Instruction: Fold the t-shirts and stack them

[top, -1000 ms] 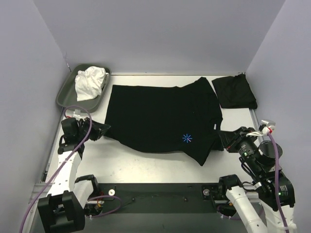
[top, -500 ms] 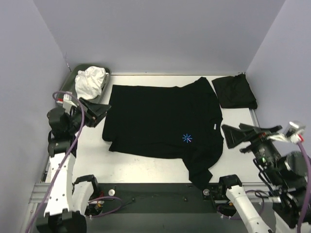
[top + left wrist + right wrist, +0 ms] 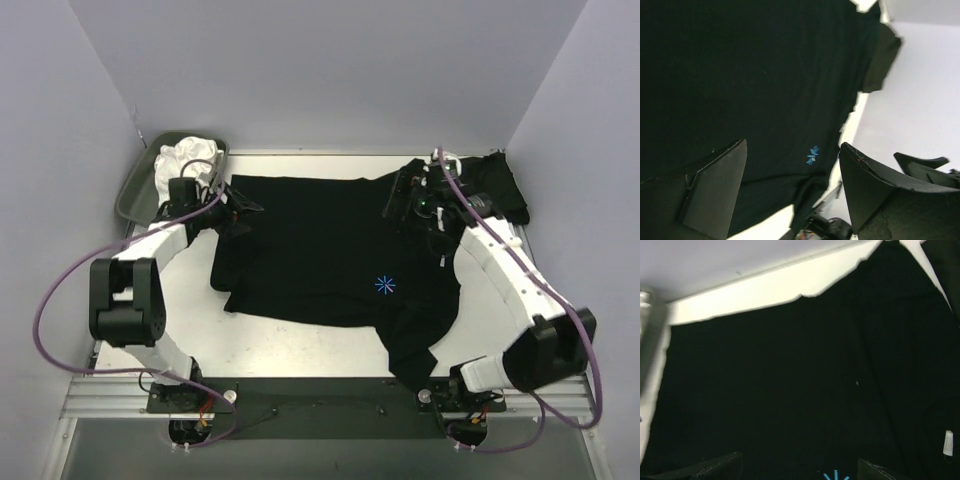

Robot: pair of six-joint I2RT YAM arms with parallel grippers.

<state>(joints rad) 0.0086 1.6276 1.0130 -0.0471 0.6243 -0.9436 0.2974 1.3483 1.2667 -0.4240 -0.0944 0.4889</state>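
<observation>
Release done: left gripper (image 3: 240,210) and right gripper (image 3: 396,198), both open, have moved to the far edge of the shirt (image 3: 320,250). Next fold likely starts there.

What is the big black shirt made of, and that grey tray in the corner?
The black t-shirt looks like soft thin cloth, matte: it lies limp with wrinkled edges. The tray seems smooth plastic, grey-green, with a rounded moulded rim.
</observation>
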